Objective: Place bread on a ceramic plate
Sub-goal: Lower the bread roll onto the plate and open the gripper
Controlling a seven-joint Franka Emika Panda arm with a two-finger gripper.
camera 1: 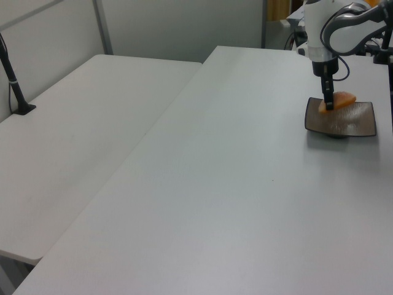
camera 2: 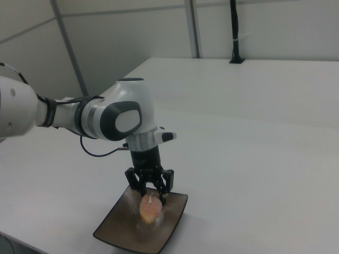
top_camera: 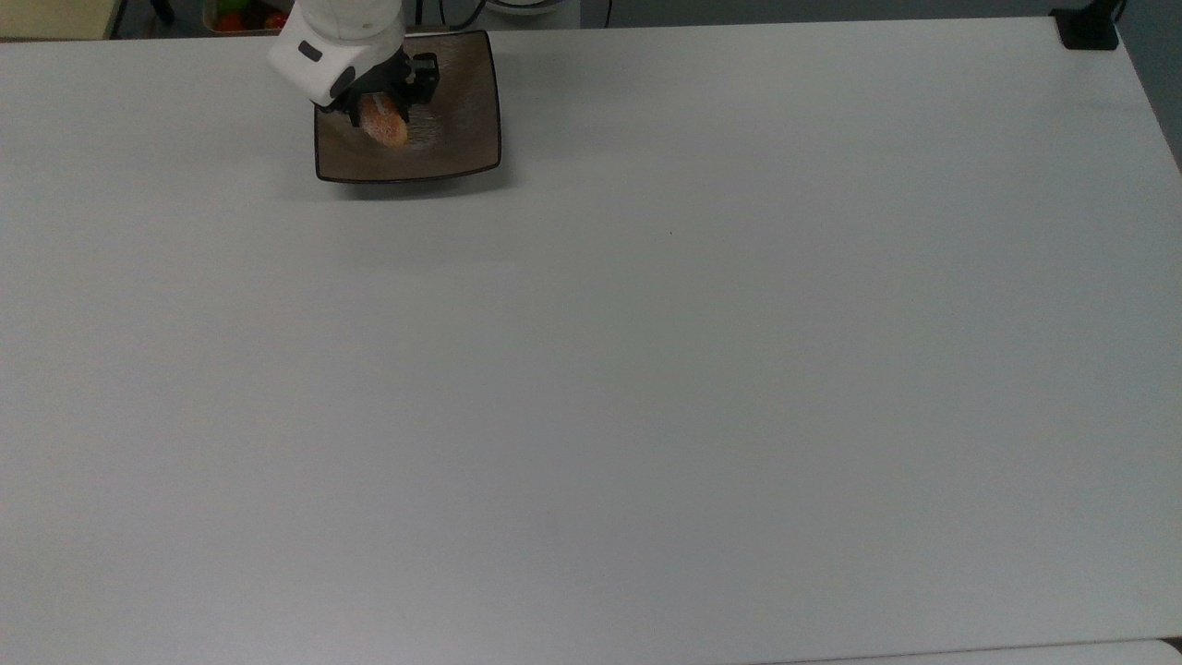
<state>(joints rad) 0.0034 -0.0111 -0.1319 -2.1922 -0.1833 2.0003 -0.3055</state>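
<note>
Gripper [camera 2: 151, 197] opening to release bread [camera 2: 150, 208], just above plate [camera 2: 172, 225] centre. Plate sat near tabletop [top_camera: 646, 369] far-left corner in top view. Bread likely light, soft, crumbly; gentle mid-body hold suited.

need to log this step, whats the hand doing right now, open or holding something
Hand: opening, letting go of the bread over the ceramic plate. Whether the bread touches the plate yet cannot be told.
</note>
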